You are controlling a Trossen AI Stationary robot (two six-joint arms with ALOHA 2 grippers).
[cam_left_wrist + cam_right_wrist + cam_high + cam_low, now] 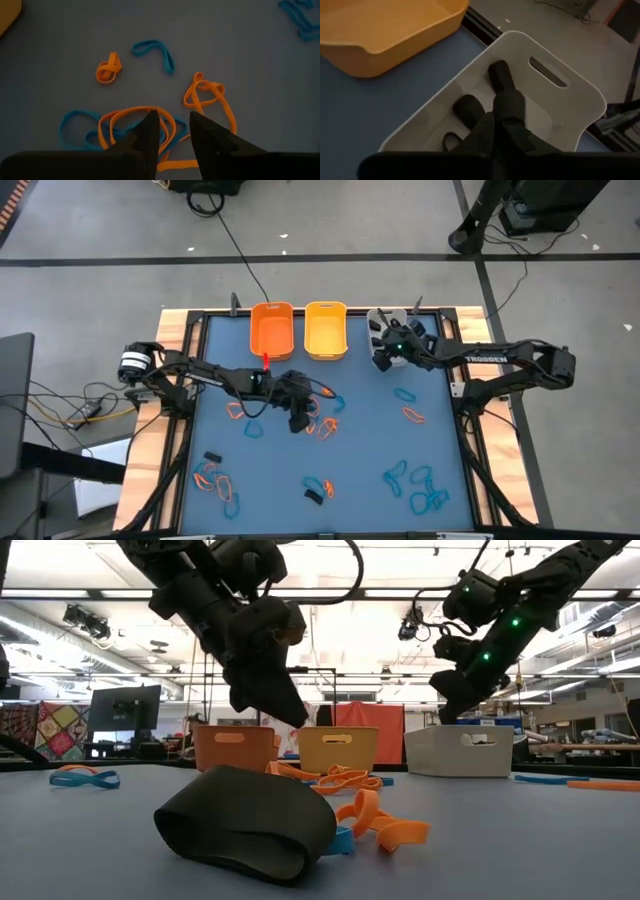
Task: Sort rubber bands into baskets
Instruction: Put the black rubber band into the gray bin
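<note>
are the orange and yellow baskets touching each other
Apart. The high view shows a thin strip of blue table between the orange basket and the yellow basket; the low view also shows a gap between them.

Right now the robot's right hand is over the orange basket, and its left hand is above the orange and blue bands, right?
Not quite. The right hand is over the light grey-white basket, not the orange one; the right wrist view shows black bands lying inside it. The left hand is indeed above the orange and blue bands.
</note>
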